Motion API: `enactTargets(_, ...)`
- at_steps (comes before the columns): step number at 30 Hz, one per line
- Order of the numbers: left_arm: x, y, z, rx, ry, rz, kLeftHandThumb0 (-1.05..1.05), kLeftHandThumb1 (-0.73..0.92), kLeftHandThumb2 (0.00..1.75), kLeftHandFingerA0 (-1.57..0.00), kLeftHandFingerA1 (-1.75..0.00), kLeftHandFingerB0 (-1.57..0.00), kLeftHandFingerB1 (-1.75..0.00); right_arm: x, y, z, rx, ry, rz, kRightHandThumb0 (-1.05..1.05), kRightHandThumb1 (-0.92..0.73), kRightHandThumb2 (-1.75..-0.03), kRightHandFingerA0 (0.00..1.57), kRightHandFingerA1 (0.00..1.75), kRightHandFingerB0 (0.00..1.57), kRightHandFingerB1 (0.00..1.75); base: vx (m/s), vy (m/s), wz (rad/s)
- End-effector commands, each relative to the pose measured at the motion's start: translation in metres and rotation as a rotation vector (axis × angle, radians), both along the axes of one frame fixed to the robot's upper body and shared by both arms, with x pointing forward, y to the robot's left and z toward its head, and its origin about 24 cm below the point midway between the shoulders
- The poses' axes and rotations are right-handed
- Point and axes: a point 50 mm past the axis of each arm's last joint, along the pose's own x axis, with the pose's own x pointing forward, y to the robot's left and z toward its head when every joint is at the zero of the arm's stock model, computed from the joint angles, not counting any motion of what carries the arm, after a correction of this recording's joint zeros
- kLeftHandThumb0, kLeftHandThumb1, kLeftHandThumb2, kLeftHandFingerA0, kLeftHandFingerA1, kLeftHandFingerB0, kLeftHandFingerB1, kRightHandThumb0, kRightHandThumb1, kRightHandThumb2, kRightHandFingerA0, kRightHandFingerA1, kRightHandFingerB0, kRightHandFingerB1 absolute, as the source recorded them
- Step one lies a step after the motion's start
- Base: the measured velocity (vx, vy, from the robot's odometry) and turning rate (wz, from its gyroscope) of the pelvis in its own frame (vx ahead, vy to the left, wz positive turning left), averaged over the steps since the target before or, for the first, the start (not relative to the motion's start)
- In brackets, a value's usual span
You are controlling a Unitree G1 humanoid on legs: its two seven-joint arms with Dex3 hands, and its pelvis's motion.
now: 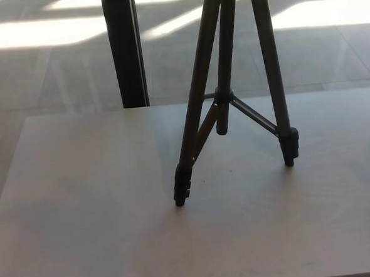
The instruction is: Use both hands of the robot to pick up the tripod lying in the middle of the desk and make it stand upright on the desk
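Now the tripod stands upright on the bench, legs spread. Neither hand in view, state unknown. Task looks complete; next only a stability check.

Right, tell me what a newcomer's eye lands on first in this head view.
First the tripod, standing upright on its spread legs in the middle of the desk, its top cut off by the picture's upper edge. Next the dark vertical post on the sunlit floor behind the desk, left of the tripod. Neither robot hand is in view.
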Motion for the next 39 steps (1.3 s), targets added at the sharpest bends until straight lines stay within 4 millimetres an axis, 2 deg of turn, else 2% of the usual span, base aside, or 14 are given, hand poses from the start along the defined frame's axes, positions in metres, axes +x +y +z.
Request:
enactTargets(1,-0.152,0.094,-0.051,-0.574,-0.374,0.532,-0.89,0.57,0.98,0.00,-0.65,0.00,-0.50,-0.173,-0.116,-0.063,0.363,-0.499,-0.850,-0.94,-0.62,-1.01,0.00,0.22,0.06,0.10,0.00,0.000,0.00)
enactTargets(6,-0.168,0.096,-0.092,-0.714,-0.430,0.685,-0.84,0.55,0.95,0.00,-0.65,0.00,-0.51,-0.189,-0.112,-0.106,0.452,-0.528,-1.014,-0.77,-0.73,-0.77,0.00,0.00,0.02,0.20,0.00,0.000,0.00)
enactTargets(15,-0.215,0.079,-0.153,-0.878,-0.290,0.948,-0.77,0.71,0.59,0.00,-0.89,0.00,-0.70,-0.206,-0.078,-0.191,0.800,-0.484,-1.198,-0.67,-0.51,-0.88,0.00,0.32,0.00,0.27,0.00,0.000,0.00)
enactTargets(16,-0.221,0.078,-0.158,-0.870,-0.256,0.988,-0.79,0.48,0.93,0.00,-0.70,-0.04,-0.60,-0.207,-0.074,-0.197,0.851,-0.519,-1.222,-0.53,-0.68,-0.71,0.00,0.19,0.02,0.27,0.00,0.000,0.00)
enactTargets(18,-0.226,0.077,-0.162,-0.880,-0.212,1.005,-0.76,0.71,0.62,0.00,-0.81,0.00,-0.63,-0.209,-0.069,-0.208,0.916,-0.503,-1.223,-0.55,-0.78,-0.63,0.00,0.22,0.00,0.28,0.00,0.000,0.00)
enactTargets(20,-0.226,0.074,-0.167,-0.879,-0.150,0.982,-0.74,0.47,0.91,-0.03,-0.71,0.00,-0.62,-0.208,-0.062,-0.218,0.910,-0.455,-1.226,-0.61,-0.67,-0.87,0.00,0.27,0.03,0.25,0.00,0.000,0.00)
enactTargets(25,-0.226,0.069,-0.171,-0.851,-0.093,0.977,-0.40,0.44,1.03,-0.26,-0.71,-0.16,-0.62,-0.209,-0.053,-0.229,0.907,-0.339,-1.249,-0.62,-0.80,-0.64,0.00,0.50,0.11,0.40,0.00,0.000,0.00)
enactTargets(27,-0.227,0.067,-0.173,-0.861,-0.091,0.979,-0.66,0.67,0.58,-0.24,-1.02,-0.22,-0.79,-0.209,-0.052,-0.230,1.080,-0.467,-1.239,-0.52,-0.79,-0.67,0.00,0.22,0.00,0.29,0.00,0.000,0.00)
enactTargets(32,-0.221,0.067,-0.174,-0.880,-0.111,0.960,-0.64,0.70,0.59,-0.32,-1.00,-0.26,-0.78,-0.202,-0.048,-0.231,1.054,-0.405,-1.236,-0.37,-0.54,-1.09,0.08,0.59,0.00,0.51,0.00,0.000,0.00)
enactTargets(33,-0.220,0.068,-0.174,-0.881,-0.106,0.953,-0.67,0.68,0.58,-0.30,-0.97,-0.25,-0.77,-0.200,-0.047,-0.230,1.116,-0.436,-1.207,-0.63,-0.81,-0.64,0.00,0.33,0.05,0.40,0.00,0.000,0.00)
enactTargets(34,-0.220,0.069,-0.174,-0.872,-0.093,0.943,-0.68,0.70,0.59,-0.33,-0.98,-0.25,-0.76,-0.199,-0.047,-0.231,1.126,-0.469,-1.260,-0.62,-0.75,-0.61,0.08,0.79,0.18,0.42,0.00,0.000,0.00)
enactTargets(35,-0.220,0.069,-0.174,-0.867,-0.086,0.941,-0.67,0.70,0.59,-0.34,-0.97,-0.26,-0.75,-0.197,-0.046,-0.231,1.108,-0.454,-1.263,-0.36,-0.55,-1.09,0.08,0.59,0.00,0.51,0.00,0.000,0.00)
enactTargets(36,-0.220,0.069,-0.173,-0.867,-0.090,0.944,-0.66,0.69,0.59,-0.32,-0.94,-0.28,-0.75,-0.196,-0.045,-0.231,1.086,-0.432,-1.236,-0.62,-0.80,-0.63,0.00,0.48,0.13,0.42,0.00,0.000,0.00)
enactTargets(39,-0.220,0.070,-0.173,-0.869,-0.087,0.942,-0.68,0.68,0.60,-0.31,-0.91,-0.29,-0.73,-0.192,-0.042,-0.230,1.174,-0.523,-1.206,-0.62,-0.72,-0.78,0.01,0.43,0.07,0.40,0.00,0.000,0.00)
